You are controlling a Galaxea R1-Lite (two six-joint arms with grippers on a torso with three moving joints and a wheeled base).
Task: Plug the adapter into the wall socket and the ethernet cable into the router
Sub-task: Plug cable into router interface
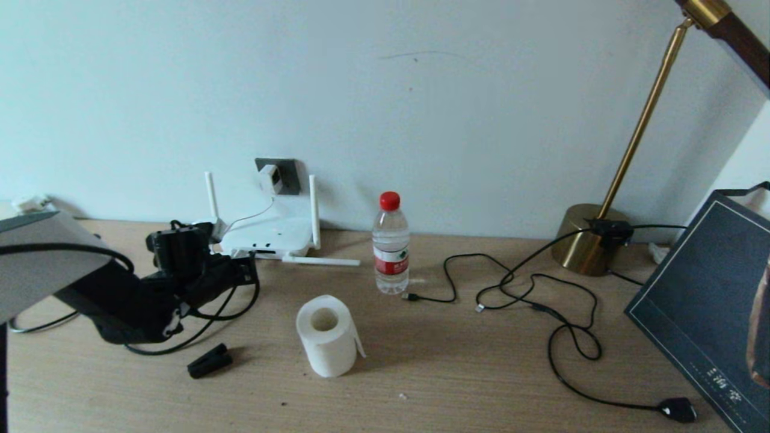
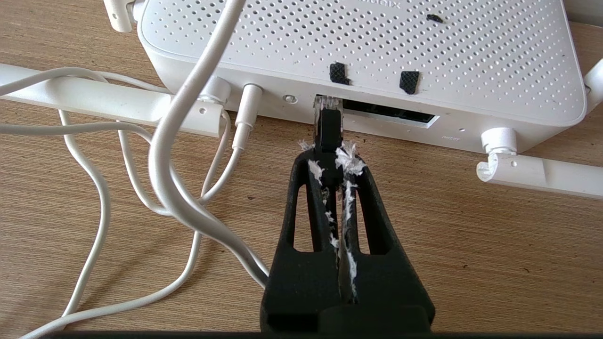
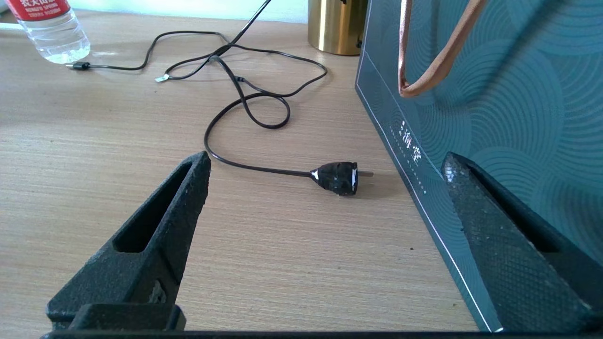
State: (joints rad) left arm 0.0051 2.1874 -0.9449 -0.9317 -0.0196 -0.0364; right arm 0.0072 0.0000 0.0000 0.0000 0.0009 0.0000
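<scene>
Where left gripper [image 2: 330, 162] pinches: ethernet cable [image 2: 328, 123], tip at router [image 2: 358, 52].

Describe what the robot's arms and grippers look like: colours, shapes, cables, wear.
Left arm: matte black, blocky, with thin black cables looping off it. Left gripper: black, two tapered fingers with long slots; frayed white padding lines their inner faces. Right gripper: the same black slotted wedges, with rough, finely textured inner faces.

White router [image 2: 358, 42], dotted with holes; black cable [image 2: 328, 129]; wood-grain desk [image 1: 457, 385]; teal bag [image 3: 509, 80], swirled; red-capped bottle [image 1: 390, 243].
</scene>
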